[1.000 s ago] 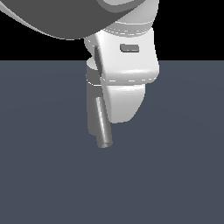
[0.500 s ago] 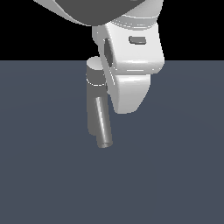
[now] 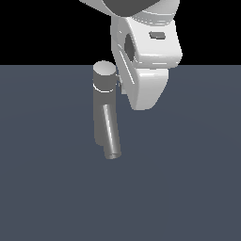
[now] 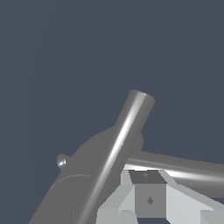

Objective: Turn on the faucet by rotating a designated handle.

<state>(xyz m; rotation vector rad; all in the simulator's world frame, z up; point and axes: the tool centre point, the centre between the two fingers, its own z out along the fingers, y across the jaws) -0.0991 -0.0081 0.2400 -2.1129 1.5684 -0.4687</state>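
The faucet (image 3: pixel 102 113) is a grey upright cylinder with a lighter round cap (image 3: pixel 104 74) and a slanted spout (image 3: pixel 111 136). My white robot hand (image 3: pixel 143 70) hangs close to the cap on the exterior view's right and hides the fingers and the handle there. In the wrist view the spout (image 4: pixel 124 133) runs across the faucet body (image 4: pixel 98 155). The handle (image 4: pixel 188 169) is a straight grey rod jutting sideways. One grey fingertip (image 4: pixel 149 199) of my gripper (image 4: pixel 148 192) sits right against the handle. Whether the gripper is open or shut does not show.
The faucet stands on a flat dark blue-grey floor (image 3: pixel 188 188) that fills the wrist view and ends against black in the exterior view. A small rounded knob (image 4: pixel 62 161) sticks out of the faucet body on the side opposite the handle.
My hand has moved up and toward the exterior view's right. The faucet's cap, hidden behind the hand a second ago, is now uncovered. The faucet body and spout have not moved.
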